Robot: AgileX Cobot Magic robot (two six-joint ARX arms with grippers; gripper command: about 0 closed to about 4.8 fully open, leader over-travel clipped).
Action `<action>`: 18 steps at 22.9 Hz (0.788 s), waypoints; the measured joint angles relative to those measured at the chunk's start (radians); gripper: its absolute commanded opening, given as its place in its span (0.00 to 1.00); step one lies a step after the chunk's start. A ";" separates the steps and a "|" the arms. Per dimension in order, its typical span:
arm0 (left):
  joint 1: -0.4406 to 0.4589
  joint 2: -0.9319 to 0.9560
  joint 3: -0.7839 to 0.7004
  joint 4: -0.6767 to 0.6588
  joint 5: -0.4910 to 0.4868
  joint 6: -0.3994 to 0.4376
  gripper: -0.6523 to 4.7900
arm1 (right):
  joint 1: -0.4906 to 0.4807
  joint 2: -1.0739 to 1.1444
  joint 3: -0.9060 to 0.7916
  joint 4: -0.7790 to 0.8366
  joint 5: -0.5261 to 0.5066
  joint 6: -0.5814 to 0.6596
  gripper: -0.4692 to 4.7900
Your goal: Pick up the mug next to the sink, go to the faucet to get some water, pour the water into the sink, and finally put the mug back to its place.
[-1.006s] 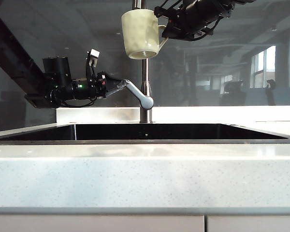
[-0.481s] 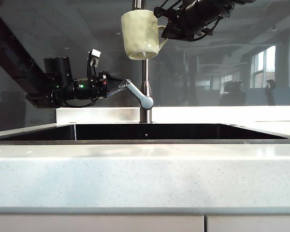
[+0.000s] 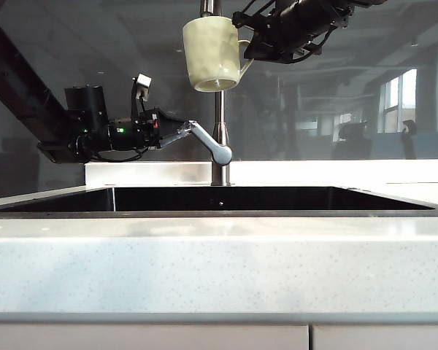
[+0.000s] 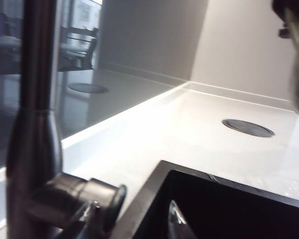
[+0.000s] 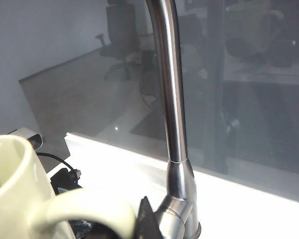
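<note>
Mug (image 3: 210,52) in right gripper (image 3: 250,48) (upright), left gripper (image 3: 181,131) at faucet (image 3: 220,149) lever

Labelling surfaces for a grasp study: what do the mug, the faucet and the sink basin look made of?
The cream dimpled mug: likely glazed ceramic, with soft sheen on thick walls. The tall gooseneck faucet: brushed steel, with streaky grey highlights. The dark rectangular sink: glossy black, material unclear, with a thin metal rim.

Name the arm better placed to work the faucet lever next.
Left. The left gripper is at the lever of the faucet, while the right gripper holds the mug by its handle, high up.
</note>
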 measured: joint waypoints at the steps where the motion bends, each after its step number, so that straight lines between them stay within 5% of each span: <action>1: 0.005 0.000 0.000 -0.003 0.008 -0.001 0.46 | 0.000 0.000 0.000 0.000 0.000 0.000 0.08; 11: 0.024 0.000 0.000 -0.010 -0.095 0.002 0.46 | 0.001 0.000 0.000 0.000 0.000 -0.003 0.08; 18: 0.019 0.000 0.000 -0.012 -0.074 0.003 0.46 | 0.001 0.000 0.000 0.000 0.000 -0.004 0.08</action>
